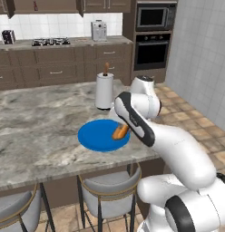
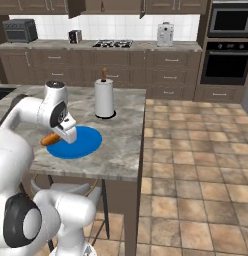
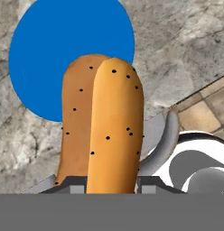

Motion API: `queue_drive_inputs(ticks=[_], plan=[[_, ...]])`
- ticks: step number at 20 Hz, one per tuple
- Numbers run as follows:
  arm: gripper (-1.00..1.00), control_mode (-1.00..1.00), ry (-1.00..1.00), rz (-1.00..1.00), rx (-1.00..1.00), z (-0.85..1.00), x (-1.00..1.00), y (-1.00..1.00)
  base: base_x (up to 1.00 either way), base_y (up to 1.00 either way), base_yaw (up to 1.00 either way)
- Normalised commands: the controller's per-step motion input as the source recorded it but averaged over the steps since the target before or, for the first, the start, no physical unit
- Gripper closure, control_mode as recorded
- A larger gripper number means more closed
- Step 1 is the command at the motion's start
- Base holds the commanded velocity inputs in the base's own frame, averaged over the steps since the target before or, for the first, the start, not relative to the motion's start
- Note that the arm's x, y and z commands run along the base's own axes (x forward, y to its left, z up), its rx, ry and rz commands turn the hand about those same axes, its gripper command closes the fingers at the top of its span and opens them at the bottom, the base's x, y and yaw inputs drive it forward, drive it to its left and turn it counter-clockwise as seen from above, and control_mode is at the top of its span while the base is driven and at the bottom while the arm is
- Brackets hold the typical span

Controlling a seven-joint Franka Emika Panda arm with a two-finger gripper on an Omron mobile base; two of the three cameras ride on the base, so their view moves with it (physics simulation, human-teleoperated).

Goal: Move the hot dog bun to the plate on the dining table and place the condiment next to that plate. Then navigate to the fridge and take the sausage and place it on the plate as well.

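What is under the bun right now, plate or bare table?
In the hand view the bun, held in the shut gripper, hangs over the blue plate's edge, with marbled table beside it. The bun covers what lies directly beneath.

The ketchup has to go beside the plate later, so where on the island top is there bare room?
Bare marbled stone top lies left of the round blue plate, and more behind it. Also behind the plate is the white paper towel roll, and right of the plate is the tool shut on the orange-tan bun.
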Motion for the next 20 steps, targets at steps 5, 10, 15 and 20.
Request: queue_drive_inputs(ticks=[5, 10, 15, 20], plan=[[1.0, -1.0, 0.01, 0.03, 0.0, -0.55, 0.63, 0.07, 0.0, 0.0, 0.0], [1.0, -1.0, 0.0, 0.01, 0.0, -0.46, 0.52, 0.08, 0.0, 0.0, 0.0], [1.0, -1.0, 0.0, 0.0, 0.0, -0.42, 0.46, 0.22, 0.0, 0.0, 0.0], [1.0, -1.0, 0.0, 0.0, 0.0, -0.36, 0.44, 0.3, 0.0, 0.0, 0.0]])
